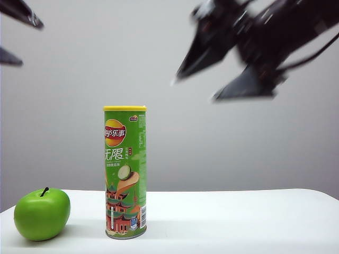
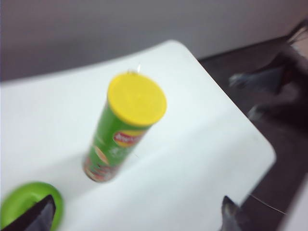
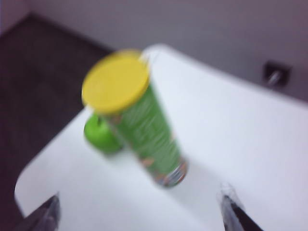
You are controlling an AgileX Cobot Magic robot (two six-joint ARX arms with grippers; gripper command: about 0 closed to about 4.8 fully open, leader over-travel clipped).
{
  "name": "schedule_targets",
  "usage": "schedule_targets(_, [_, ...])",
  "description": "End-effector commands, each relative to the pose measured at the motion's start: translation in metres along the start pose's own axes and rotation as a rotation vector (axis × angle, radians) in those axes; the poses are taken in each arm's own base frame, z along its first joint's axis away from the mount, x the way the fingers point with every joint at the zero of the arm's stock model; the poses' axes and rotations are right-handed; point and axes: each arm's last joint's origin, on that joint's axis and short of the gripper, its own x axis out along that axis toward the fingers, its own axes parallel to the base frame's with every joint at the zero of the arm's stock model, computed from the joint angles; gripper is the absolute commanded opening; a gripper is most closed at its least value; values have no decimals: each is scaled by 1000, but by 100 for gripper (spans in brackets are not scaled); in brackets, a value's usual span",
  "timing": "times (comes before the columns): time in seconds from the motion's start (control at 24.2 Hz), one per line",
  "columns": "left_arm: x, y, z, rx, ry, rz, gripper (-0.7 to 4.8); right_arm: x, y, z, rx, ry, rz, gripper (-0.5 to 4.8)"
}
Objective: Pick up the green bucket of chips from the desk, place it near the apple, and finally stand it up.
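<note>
Green chips bucket (image 1: 125,172) upright on the white worktop (image 1: 238,222), lower left of centre in the exterior view, yellow lid on top, red-yellow logo and white lettering facing the camera, barcode near the base. Just beside it, toward the lower left corner, green apple (image 1: 42,214) with a short dark stem, resting on the same worktop; narrow gap between the two, not touching.

Left gripper (image 1: 20,37) at the upper left edge of the exterior view, only two dark fingertips showing, spread apart, holding nothing, well above the apple. In the left wrist view, bucket (image 2: 124,129) seen from above, apple (image 2: 30,206) partly hidden behind one dark fingertip, worktop (image 2: 202,159) white beneath; left gripper (image 2: 137,216) fingertips wide apart at the lower edge, empty.

Right gripper (image 1: 212,79) in the upper right of the exterior view, blurred, dark, fingers spread and empty, high above the worktop and well clear of the bucket. In the right wrist view, blurred: bucket (image 3: 144,125) standing, apple (image 3: 100,137) just behind it, worktop (image 3: 250,149) around them; right gripper (image 3: 139,211) fingertips far apart at the lower corners, nothing between them.
</note>
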Motion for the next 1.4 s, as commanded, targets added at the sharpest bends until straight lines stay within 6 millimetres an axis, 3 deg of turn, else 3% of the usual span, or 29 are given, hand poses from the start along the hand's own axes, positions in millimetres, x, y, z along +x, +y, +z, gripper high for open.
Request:
schedule_targets(0.04, [-30, -30, -6, 94, -44, 175, 433, -37, -10, 14, 14, -59, -91, 470])
schedule_targets(0.12, [-47, -49, -20, 141, -120, 281, 433, -52, -13, 9, 18, 0, -129, 452])
schedule_targets(0.25, [-54, -55, -35, 131, -203, 374, 430, -61, -10, 5, -10, 31, -138, 418])
schedule_targets(0.41, [-59, -59, -55, 141, -371, 489, 424, -75, -6, 7, -47, -73, -175, 403])
schedule_targets(0.54, [-59, -61, -73, 146, -485, 505, 362, -89, -4, 10, -74, -165, -286, 313])
schedule_targets(0.62, [-55, -56, -83, 127, -507, 543, 362, -96, -3, 11, -110, -209, -343, 310])
schedule_targets(0.74, [-52, -51, -86, 69, -529, 577, 362, -104, -4, 9, -111, -254, -445, 257])
schedule_targets(0.91, [-52, -49, -85, 46, -556, 628, 362, -123, -5, 2, -102, -371, -554, 250])
schedule_targets(1.11, [-48, -45, -88, 66, -556, 626, 361, -149, -13, -35, -72, -498, -562, 186])
schedule_targets(1.16, [-45, -42, -92, 58, -550, 626, 345, -149, -17, -47, -30, -514, -567, 154])
schedule_targets(1.32, [-35, -32, -102, 26, -539, 618, 329, -144, -26, -71, 25, -560, -581, 134])
schedule_targets(1.4, [-31, -28, -106, 20, -527, 617, 291, -142, -29, -80, 21, -589, -578, 71])
